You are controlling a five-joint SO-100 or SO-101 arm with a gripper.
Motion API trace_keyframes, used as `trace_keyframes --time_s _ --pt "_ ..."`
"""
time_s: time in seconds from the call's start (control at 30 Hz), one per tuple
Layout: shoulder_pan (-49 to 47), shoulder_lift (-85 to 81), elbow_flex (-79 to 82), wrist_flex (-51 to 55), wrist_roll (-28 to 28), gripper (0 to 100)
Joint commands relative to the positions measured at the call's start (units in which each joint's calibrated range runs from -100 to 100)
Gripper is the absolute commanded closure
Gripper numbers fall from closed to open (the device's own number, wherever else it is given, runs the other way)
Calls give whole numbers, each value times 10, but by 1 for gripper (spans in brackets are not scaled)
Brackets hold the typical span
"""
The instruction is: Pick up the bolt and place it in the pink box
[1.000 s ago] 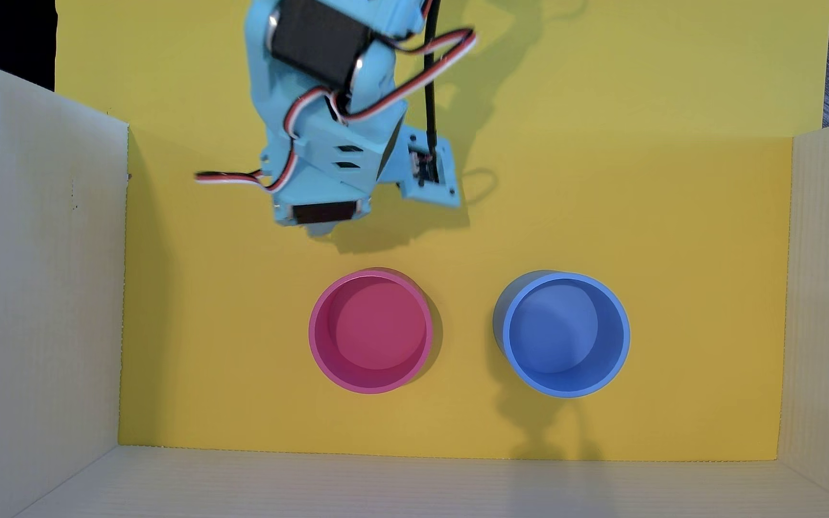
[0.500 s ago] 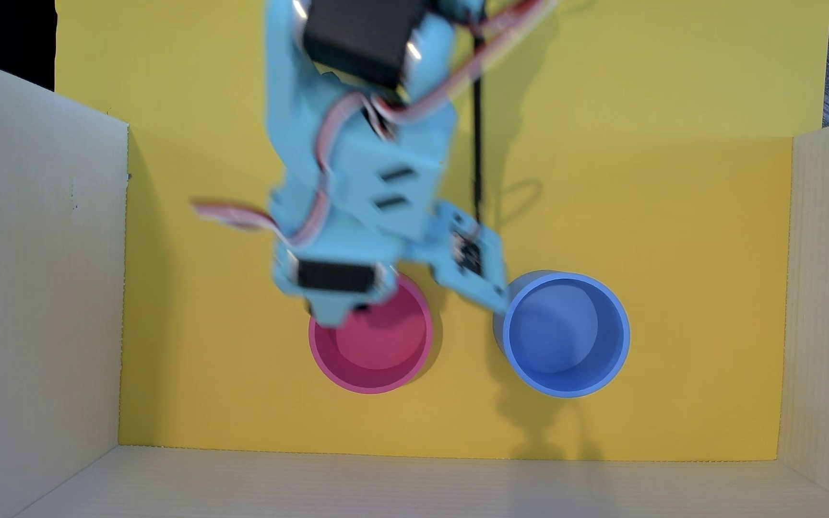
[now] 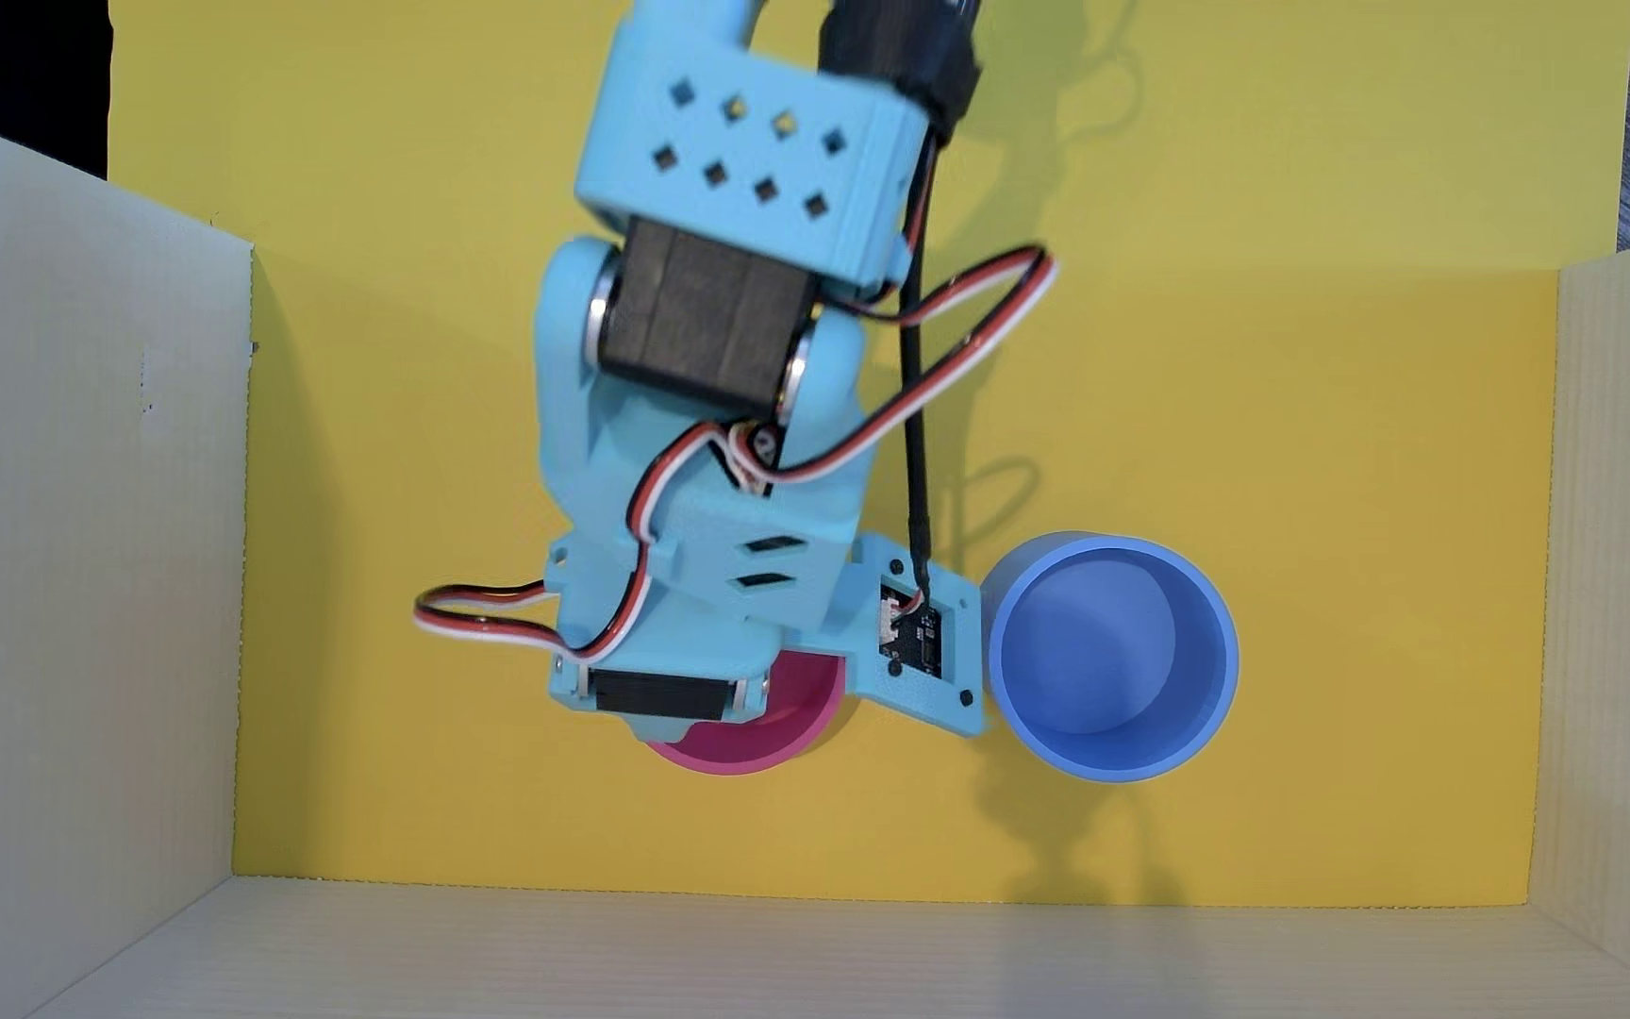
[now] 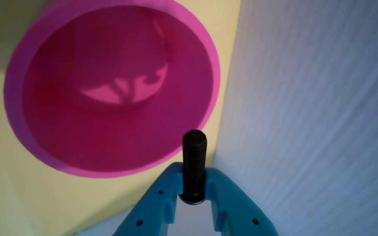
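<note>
1. End effector [image 4: 193, 183]: fingers closed tight on the bolt [image 4: 194, 160], which juts forward from between the tips in the wrist view.
2. The bolt's free end sits over the near rim of the pink box [image 4: 110, 88], not yet over its floor.
3. Overhead, the arm hides most of the pink box [image 3: 791, 730]; the blue cup [image 3: 1113, 655] stands just beside.
4. Advice: carry the bolt further over the opening before releasing, keeping clear of the rim.
</note>
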Motion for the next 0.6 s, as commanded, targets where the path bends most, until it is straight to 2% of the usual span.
trace_keyframes --time_s 0.0,0.17,0.33,0.4,0.47,0.53,0.57 --pt "-8 9 -61 33 -3 98" --pt "-21 22 -94 77 1 97" --pt "-22 15 -95 104 1 84" --pt "-22 15 -95 114 2 82" --pt "-22 15 -95 122 2 88" --pt "-21 14 -95 129 2 100" --pt "-21 11 -94 133 2 99"
